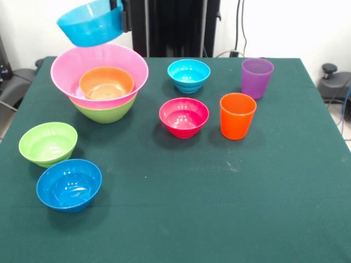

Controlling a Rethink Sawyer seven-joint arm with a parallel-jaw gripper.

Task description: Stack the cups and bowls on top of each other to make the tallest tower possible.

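You're looking at a lab or robot test room: a table [181, 219] draped in dark green cloth, the robot's black pedestal [175, 27] against a plain white wall [285, 24], loose cables [240, 27] hanging behind, office chair bases [332, 76] at the sides.

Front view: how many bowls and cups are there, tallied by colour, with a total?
Blue or cyan bowls: 3, held tilted by the hand, right of the tower, near edge
Lime green bowls: 2, tower base, loose
Pink bowl: 1
Orange bowl: 1
Magenta-red bowl: 1
Orange cup: 1
Purple cup: 1
Total: 10
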